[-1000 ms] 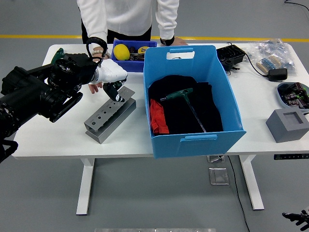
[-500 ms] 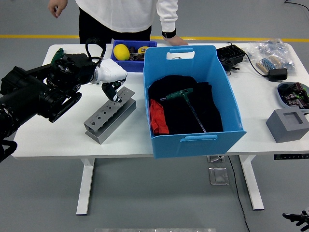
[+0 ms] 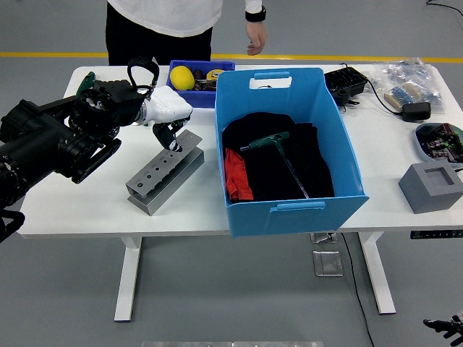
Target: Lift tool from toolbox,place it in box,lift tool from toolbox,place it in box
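Plainly done with: one green T-handled key [image 3: 278, 148], lying flat on black cloth inside the big blue plastic box [image 3: 289, 210], right of centre on the white table [image 3: 87, 210]. Judging by that, on to the second lift. Cannot make out a second tool as such, only something small and dark at the far end of the grey metal toolbox block with its row of holes [image 3: 165, 172], which lies slanted just left of the blue box.

Covers that far end from above: the robot's white-gloved left hand [image 3: 172, 123], reaching in from the left on a bulky black arm. Cannot tell whether closed on anything or merely resting against the block.

Could go wrong in several ways. Might drag or tip the loose block if pulled at a slant rather than straight up along the hole. Might lose a thin shank from a shallow hold and drop it short of the box. Might clip the box's tall left wall on the way across, being so near.

Farther out: a small blue bin holding a yellow object [image 3: 189, 76] just beyond the hand, within reach of a careless swing. Beyond the table's far edge, a person's hand [image 3: 255, 36], hanging clear of the work.
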You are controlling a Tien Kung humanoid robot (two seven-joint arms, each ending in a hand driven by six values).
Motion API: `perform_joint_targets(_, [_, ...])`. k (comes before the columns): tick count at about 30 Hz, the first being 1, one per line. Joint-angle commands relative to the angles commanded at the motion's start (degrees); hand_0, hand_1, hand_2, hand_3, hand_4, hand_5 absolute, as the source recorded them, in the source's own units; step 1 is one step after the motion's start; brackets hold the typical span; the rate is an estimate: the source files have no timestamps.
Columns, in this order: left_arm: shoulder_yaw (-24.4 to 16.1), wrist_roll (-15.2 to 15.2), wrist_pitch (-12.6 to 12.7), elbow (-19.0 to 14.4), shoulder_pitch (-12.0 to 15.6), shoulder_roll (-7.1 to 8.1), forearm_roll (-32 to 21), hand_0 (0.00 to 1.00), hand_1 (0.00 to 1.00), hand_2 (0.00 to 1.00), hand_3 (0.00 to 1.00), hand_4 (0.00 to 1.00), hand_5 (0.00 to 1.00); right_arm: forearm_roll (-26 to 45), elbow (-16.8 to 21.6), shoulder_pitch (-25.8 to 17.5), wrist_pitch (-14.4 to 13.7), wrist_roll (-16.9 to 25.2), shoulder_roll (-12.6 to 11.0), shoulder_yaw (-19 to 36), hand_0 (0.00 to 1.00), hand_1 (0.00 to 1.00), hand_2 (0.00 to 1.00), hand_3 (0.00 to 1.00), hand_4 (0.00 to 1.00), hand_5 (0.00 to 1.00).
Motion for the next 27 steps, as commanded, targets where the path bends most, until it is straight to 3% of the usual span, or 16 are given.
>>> perform_joint_targets(1, [0.0, -0.1, 0.3, -0.1, 0.0, 0.05, 0.0, 0.219, 0.11, 0.122, 0.15, 0.747, 0.274, 0.1, 0.0, 0.0, 0.0, 0.0, 0.0, 0.0, 0.597, 0.586, 0.64, 0.53, 0.776, 0.581])
perform_joint_targets(12, [0.4, -2.9, 3.7, 0.0, 0.2, 0.27, -3.7, 0.195, 0.08, 0.098, 0.124, 0.75, 0.26, 0.1, 0.0, -0.2, 0.0, 0.0, 0.0, 0.0, 0.597, 0.585, 0.641, 0.53, 0.777, 0.581])
perform_joint_targets(13, [0.4, -3.2, 4.0, 0.0, 0.2, 0.27, -4.0, 0.169, 0.057, 0.077, 0.103, 0.758, 0.312, 0.0, 0.0, -0.2, 0.0, 0.0, 0.0, 0.0, 0.597, 0.585, 0.64, 0.53, 0.777, 0.582])
perform_joint_targets(16, [0.2, -3.9, 4.6, 0.0, 0.2, 0.25, -4.7, 0.169, 0.057, 0.077, 0.103, 0.758, 0.312, -0.2, 0.0, -0.4, 0.0, 0.0, 0.0, 0.1, 0.597, 0.585, 0.64, 0.53, 0.777, 0.582])
perform_joint_targets(27, [0.0, -5.3, 4.7, -0.3, 0.6, 0.69, -6.5, 0.163, 0.038, 0.061, 0.09, 0.754, 0.32, -0.6, 0.0, -1.4, 0.1, -0.1, 0.1, 0.6, 0.597, 0.587, 0.64, 0.53, 0.778, 0.583])
